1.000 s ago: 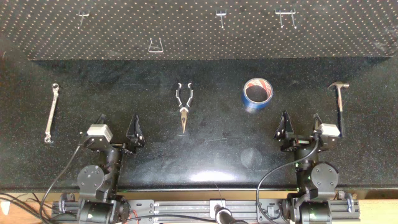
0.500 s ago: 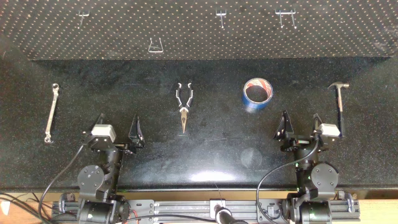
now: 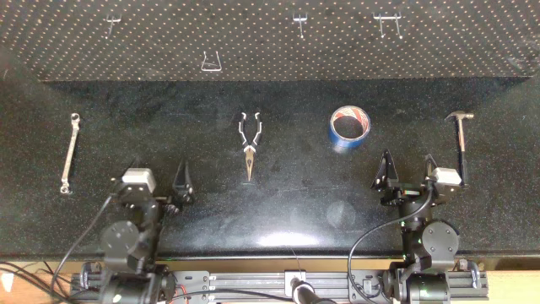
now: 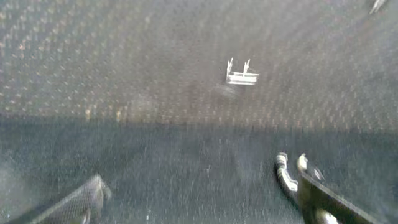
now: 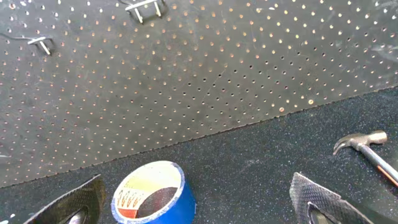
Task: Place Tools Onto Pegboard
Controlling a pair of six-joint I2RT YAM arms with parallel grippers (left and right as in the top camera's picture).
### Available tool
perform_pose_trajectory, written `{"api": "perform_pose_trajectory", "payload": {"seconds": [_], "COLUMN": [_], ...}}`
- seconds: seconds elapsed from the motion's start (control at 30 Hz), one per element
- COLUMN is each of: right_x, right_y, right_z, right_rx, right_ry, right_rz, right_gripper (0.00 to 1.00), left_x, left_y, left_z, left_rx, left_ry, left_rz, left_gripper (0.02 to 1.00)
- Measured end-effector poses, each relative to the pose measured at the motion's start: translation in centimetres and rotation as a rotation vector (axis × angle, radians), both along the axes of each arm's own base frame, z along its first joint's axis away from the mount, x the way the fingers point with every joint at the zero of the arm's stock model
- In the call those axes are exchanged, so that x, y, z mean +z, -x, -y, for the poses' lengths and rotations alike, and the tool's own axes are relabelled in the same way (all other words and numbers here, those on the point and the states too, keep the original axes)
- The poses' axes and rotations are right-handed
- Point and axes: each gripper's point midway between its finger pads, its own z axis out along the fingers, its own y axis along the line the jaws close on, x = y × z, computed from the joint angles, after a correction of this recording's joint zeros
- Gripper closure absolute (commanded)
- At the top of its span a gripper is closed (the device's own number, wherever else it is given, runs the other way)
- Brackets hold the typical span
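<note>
Opening step, by my read: nothing is hung yet and all four tools lie flat on the black table [image 3: 295, 198] in front of the pegboard [image 3: 253, 38]. The left gripper [image 3: 160, 169] hangs low near its base, fingers spread wide with nothing between them. The right gripper [image 3: 407, 160] is the same, open and empty. The wrench [image 3: 69, 153] lies out past the left gripper's outer side. The pliers [image 3: 250, 143] are toward the middle, nose pointing back at the arms and handles toward the board; in the left wrist view the handle ends sit just ahead of one finger, off centre. The tape roll [image 3: 348, 127] sits ahead of the right gripper toward the board, apart from it, and in the right wrist view it falls roughly between the fingers, nearer one side. The hammer [image 3: 461, 143] lies just beside the right gripper's outer finger, head toward the board. Bare hooks wait on the board, a looped one [image 3: 211, 62] above the pliers and a double prong [image 3: 386, 24] above the tape and hammer. The next move is probably a reach and descent onto one tool: centre the fingers across it, go down to the table and close. The pliers look tricky because they lie so flat.
</note>
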Motion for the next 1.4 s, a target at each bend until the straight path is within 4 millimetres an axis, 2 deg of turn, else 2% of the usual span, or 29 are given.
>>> {"api": "perform_pose_trajectory", "payload": {"seconds": [0.07, 0.1, 0.17, 0.23, 0.3, 0.33, 0.4, 0.5, 0.6, 0.8, 0.9, 1.0, 1.13, 1.23, 1.3, 1.4], "right_x": [0.0, 0.0, 0.0, 0.0, 0.0, 0.0, 0.0, 0.0, 0.0, 0.0, 0.0, 0.0, 0.0, 0.0, 0.0, 0.0], "right_y": [0.0, 0.0, 0.0, 0.0, 0.0, 0.0, 0.0, 0.0, 0.0, 0.0, 0.0, 0.0, 0.0, 0.0, 0.0, 0.0], "right_z": [0.0, 0.0, 0.0, 0.0, 0.0, 0.0, 0.0, 0.0, 0.0, 0.0, 0.0, 0.0, 0.0, 0.0, 0.0, 0.0], "right_rx": [0.0, 0.0, 0.0, 0.0, 0.0, 0.0, 0.0, 0.0, 0.0, 0.0, 0.0, 0.0, 0.0, 0.0, 0.0, 0.0], "right_ry": [0.0, 0.0, 0.0, 0.0, 0.0, 0.0, 0.0, 0.0, 0.0, 0.0, 0.0, 0.0, 0.0, 0.0, 0.0, 0.0], "right_rz": [0.001, 0.0, 0.0, 0.0, 0.002, 0.002, 0.002, 0.002, 0.002, 0.002, 0.002, 0.002, 0.002, 0.002, 0.002, 0.002], "right_gripper": [0.025, 0.025, 0.025, 0.025, 0.025, 0.027, 0.025, 0.025, 0.025, 0.027, 0.027, 0.025, 0.025, 0.025, 0.025, 0.027], "left_x": [-1.8, -1.6, 0.8, 4.9, 7.2, 8.1, 8.2, 6.5, 3.6, 0.4, -1.3, -2.2, -2.8, -3.2, -3.5, -4.8], "left_y": [2.0, 3.9, 4.6, 3.5, 2.3, 1.5, 0.7, -0.1, -0.7, -1.1, -1.9, -2.5, -1.0, 0.8, 0.9, -0.3], "left_z": [-1.7, -3.0, -3.5, -4.2, -5.1, -6.0, -7.9, -11.0, -14.1, -16.2, -17.6, -18.5, -21.4, -24.2, -24.7, -24.5], "left_rx": [0.09, 0.177, 0.215, 0.238, 0.26, 0.28, 0.298, 0.256, 0.17, 0.051, 0.021, 0.006, 0.062, 0.144, 0.146, 0.102], "left_ry": [0.049, 0.094, 0.113, 0.113, 0.104, 0.1, 0.095, 0.061, 0.016, -0.092, -0.156, -0.184, -0.129, -0.075, -0.073, -0.081], "left_rz": [-0.192, -0.346, -0.432, -0.493, -0.562, -0.61, -0.759, -0.961, -1.126, -1.247, -1.283, -1.286, -1.281, -1.273, -1.273, -1.266], "left_gripper": [0.025, 0.025, 0.025, 0.025, 0.025, 0.025, 0.025, 0.025, 0.025, 0.025, 0.025, 0.027, 0.023, 0.023, 0.023, 0.025]}}
